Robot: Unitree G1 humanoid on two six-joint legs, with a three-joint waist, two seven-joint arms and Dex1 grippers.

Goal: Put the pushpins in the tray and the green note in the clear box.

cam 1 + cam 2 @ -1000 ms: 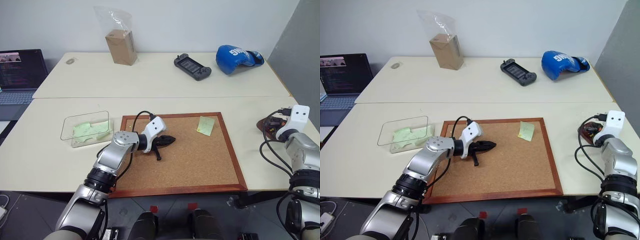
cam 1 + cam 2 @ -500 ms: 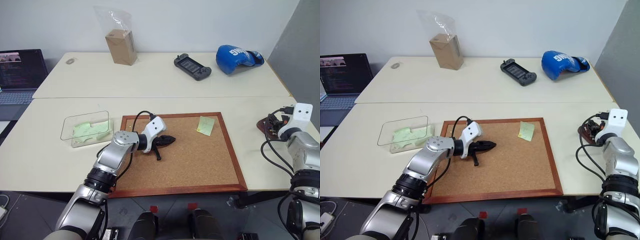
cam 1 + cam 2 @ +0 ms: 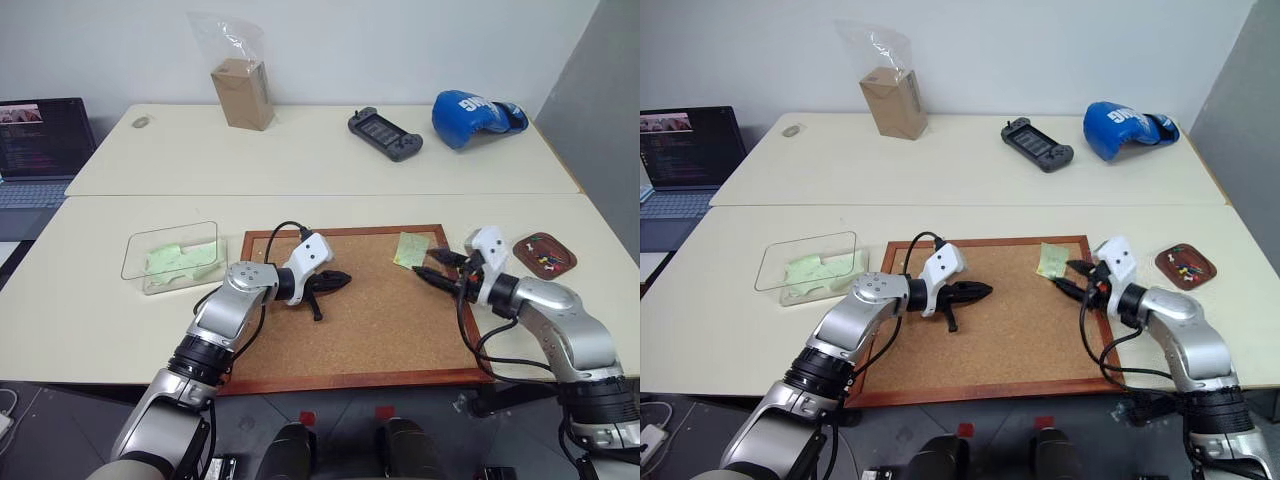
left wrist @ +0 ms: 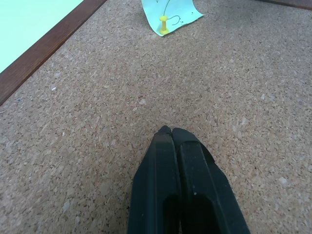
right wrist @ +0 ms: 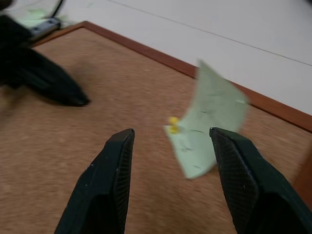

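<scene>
Approaching the green note (image 3: 411,250), the right gripper (image 3: 432,268) now sits at centre right of the head view over the cork board (image 3: 380,330), whereas a second ago it stood over the tray (image 3: 545,252) at the far right edge; its fingers are spread with nothing between them. The right wrist view shows the note, one edge curling up, with a yellow pushpin (image 5: 172,124) through it, framed between the two open fingers and not yet touched. The tray, now uncovered, holds several small coloured pins. The left gripper (image 3: 343,278) rests at mid-frame on the cork, fingers pressed together and empty, unchanged from a second ago. The clear box (image 3: 170,257), at centre left, already contains pale green paper. In my judgement the previous pin delivery is complete and the remaining yellow pin must come out before this note can go to the box.
</scene>
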